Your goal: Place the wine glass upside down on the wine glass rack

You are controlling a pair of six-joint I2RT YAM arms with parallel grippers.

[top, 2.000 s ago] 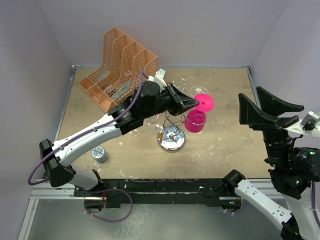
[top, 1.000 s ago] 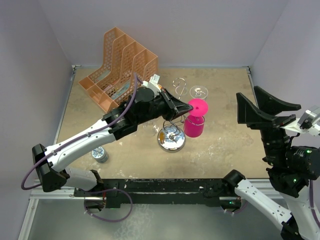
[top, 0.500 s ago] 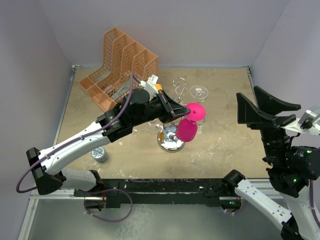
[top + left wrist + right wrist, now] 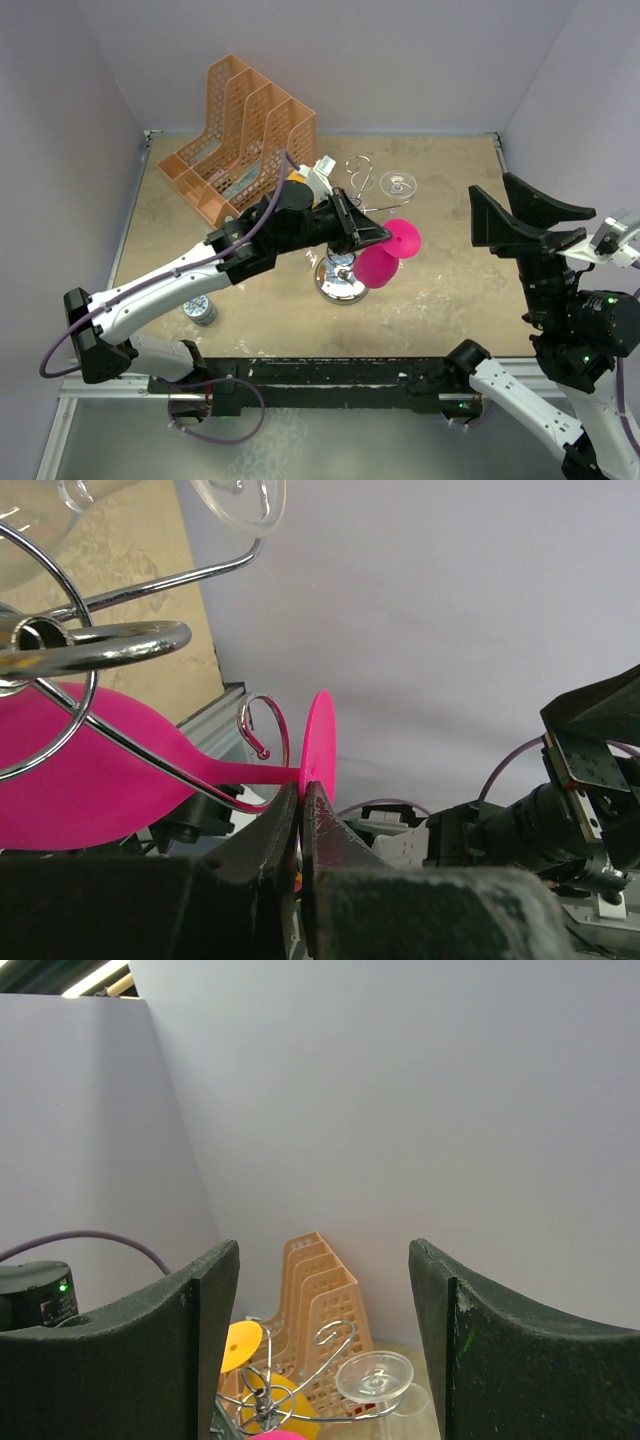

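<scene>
Wine glass (image 4: 378,264), bright pink, hangs tilted at the middle of the desk (image 4: 455,290), its bowl low over the round chrome base of the wine glass rack (image 4: 343,284) and its flat foot raised toward the right edge. The left gripper (image 4: 300,802) is clenched on the rim of the foot, its fingers (image 4: 262,835) nearly touching each other. That grip looks deliberate. It leaves the stem free, and the wrist view shows the stem lying inside one curled loop arm of the rack. The foot can then catch on the wire while the bowl hangs down. The glass probably needs levelling before the clamp lets go, or it could slide out of the loop.

A clear glass (image 4: 397,184) hangs foot-up on the rack's far side, showing the intended pose. The right gripper (image 4: 322,1256) waits near the right edge, spread wide and holding nothing. An orange mesh organiser (image 4: 240,125) fills the far-left corner, and a small tin (image 4: 200,308) sits toward the near-left. No brand or writing is readable anywhere; the tin's top is too small to make out.
</scene>
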